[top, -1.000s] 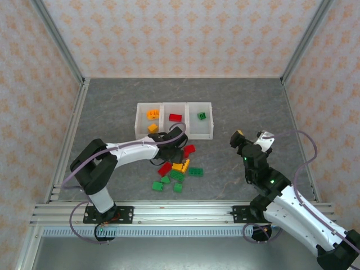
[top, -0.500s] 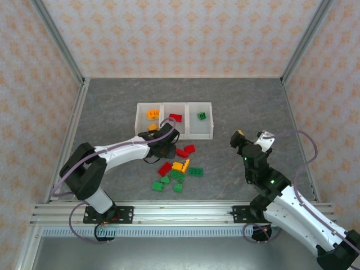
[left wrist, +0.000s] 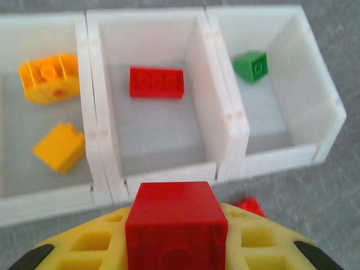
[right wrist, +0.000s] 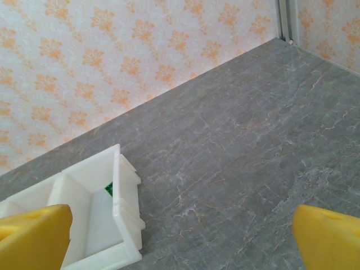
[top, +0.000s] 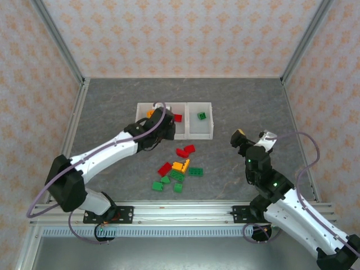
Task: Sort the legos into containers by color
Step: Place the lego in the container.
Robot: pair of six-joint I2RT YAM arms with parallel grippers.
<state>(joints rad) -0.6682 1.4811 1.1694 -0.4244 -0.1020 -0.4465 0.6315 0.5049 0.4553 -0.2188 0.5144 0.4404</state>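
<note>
Tabletop of grey stone, patterned walls

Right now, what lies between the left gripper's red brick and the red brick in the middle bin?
In the left wrist view, the near wall of the middle bin, then its bare floor.

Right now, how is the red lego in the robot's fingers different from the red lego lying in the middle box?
The blocky red plastic brick is gripped in the left arm's yellow fingers, not yet in any bin; the long red plastic brick lies loose on the floor of the white translucent middle bin. The gripped one looks short and chunky from here, the other long. Both are red.
</note>
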